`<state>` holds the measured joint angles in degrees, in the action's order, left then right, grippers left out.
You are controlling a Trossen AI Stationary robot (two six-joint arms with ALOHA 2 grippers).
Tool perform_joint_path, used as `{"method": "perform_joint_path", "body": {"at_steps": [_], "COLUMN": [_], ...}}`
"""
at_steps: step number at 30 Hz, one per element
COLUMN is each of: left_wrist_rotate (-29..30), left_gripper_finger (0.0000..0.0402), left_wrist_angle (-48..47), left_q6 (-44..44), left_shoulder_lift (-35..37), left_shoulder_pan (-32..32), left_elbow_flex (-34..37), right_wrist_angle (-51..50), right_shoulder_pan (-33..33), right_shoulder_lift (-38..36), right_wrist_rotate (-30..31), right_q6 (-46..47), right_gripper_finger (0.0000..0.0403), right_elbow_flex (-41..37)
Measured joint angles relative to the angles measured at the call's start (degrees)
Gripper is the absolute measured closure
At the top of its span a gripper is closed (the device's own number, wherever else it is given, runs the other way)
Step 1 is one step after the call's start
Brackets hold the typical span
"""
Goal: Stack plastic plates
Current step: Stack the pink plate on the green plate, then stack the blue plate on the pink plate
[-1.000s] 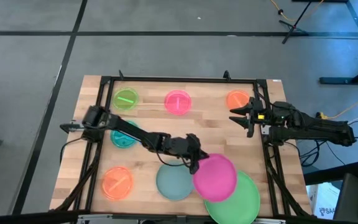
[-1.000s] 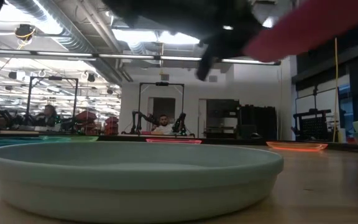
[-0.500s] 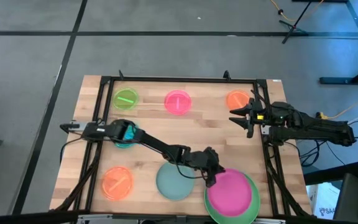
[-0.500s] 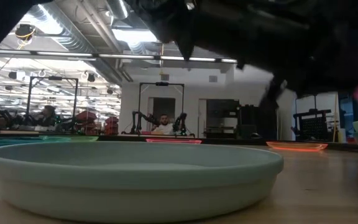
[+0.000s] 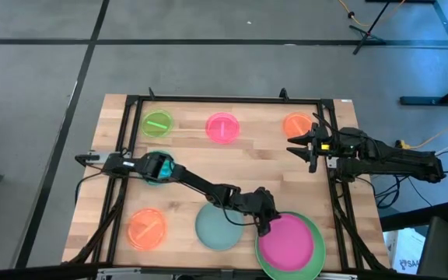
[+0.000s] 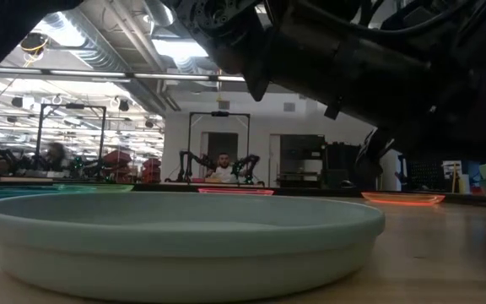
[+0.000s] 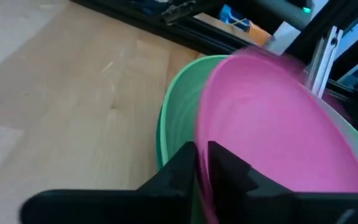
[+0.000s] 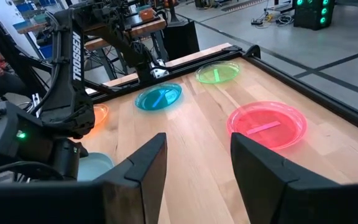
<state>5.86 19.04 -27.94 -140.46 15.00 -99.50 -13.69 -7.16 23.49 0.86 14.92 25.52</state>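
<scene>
My left gripper [image 5: 264,223] reaches to the table's near right corner and is opening to let go of the magenta plate [image 5: 289,243]. That plate sits over the large green plate [image 5: 315,250], which lies flat on the table; the wrist view shows the magenta plate [image 7: 272,130] inside the green rim [image 7: 176,118]. The grey-teal plate [image 5: 218,226] lies flat just left of them and fills the low view [image 6: 184,241]. My right gripper [image 5: 302,145] waits open at the right edge, near the small orange plate [image 5: 296,124]. My left gripper is loosening from the magenta plate's rim [image 7: 202,163] on its left side, the edge running between the two fingers [image 7: 180,168]. The fingers come from the table's left, slanting down. The plate lies nearly level over the green plate; whether it rests in it I cannot tell.
Small plates lie flat around the table: lime [image 5: 157,123] and pink [image 5: 222,127] along the far edge, teal [image 5: 156,168] under the left arm, orange [image 5: 147,228] near left. A black frame [image 5: 224,99] borders the table. Bare wood shows in the middle.
My left gripper has carried the magenta plate from beside the grey-teal plate toward the near right corner and down. The plate, tilted and overlapping the green plate's edge before, now lies nearly level over the green plate. The gripper is now starting to open on its rim.
</scene>
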Motion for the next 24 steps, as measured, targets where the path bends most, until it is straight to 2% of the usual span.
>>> {"method": "perform_joint_path", "body": {"at_steps": [7, 19, 24], "left_wrist_rotate": [-3.73, -1.60, 2.49], "left_gripper_finger": [0.0308, 0.0307, 0.0307], "left_wrist_angle": [-2.99, -23.18, -32.92], "left_q6": [2.48, 9.51, 11.36], "left_shoulder_lift": [0.96, 10.78, 15.16], "left_shoulder_pan": [-0.24, 1.18, 4.19], "left_elbow_flex": [0.00, -0.02, 0.00], "right_wrist_angle": [-0.31, -0.67, -2.18], "right_shoulder_pan": [0.00, 0.07, 0.07], "right_shoulder_lift": [0.02, 0.02, 0.02], "right_wrist_rotate": [-0.02, -0.76, -2.82], "right_q6": [-0.17, -0.24, 0.38], "right_gripper_finger": [0.0233, 0.0233, 0.0233], "right_elbow_flex": [0.00, 0.00, 0.00]}}
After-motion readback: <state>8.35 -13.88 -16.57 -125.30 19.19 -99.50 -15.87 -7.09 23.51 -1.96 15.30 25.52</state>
